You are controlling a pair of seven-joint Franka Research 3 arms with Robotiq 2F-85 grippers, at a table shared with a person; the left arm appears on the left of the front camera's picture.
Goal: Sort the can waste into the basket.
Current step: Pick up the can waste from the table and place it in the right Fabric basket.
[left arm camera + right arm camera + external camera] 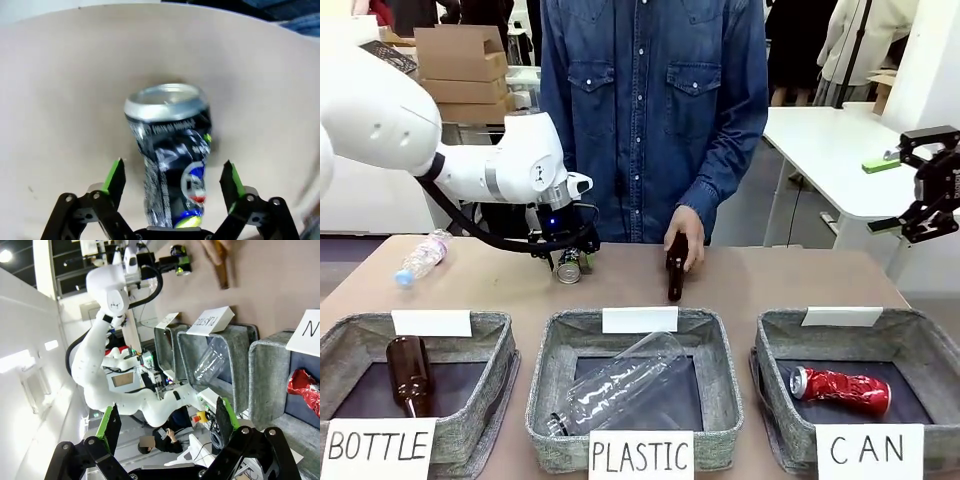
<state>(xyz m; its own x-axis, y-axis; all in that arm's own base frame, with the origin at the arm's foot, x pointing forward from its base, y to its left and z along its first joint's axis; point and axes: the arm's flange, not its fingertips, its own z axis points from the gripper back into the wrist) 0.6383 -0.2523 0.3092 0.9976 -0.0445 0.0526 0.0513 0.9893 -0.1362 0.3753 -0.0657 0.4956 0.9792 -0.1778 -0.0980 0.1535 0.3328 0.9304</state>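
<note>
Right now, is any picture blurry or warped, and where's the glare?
Left wrist view: the dark can looks slightly soft, and the far edge of the table bows from the wide lens. Right wrist view: rolled sideways, a ceiling light glares top left. Front view: sharp, evenly lit.

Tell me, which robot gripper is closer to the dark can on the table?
Left. The left gripper is at the dark can, with its open fingers on either side. The right gripper hangs open, raised at the table's right side, far from the can.

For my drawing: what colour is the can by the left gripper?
Black can, white print, silver top; clearest left wrist view.
</note>
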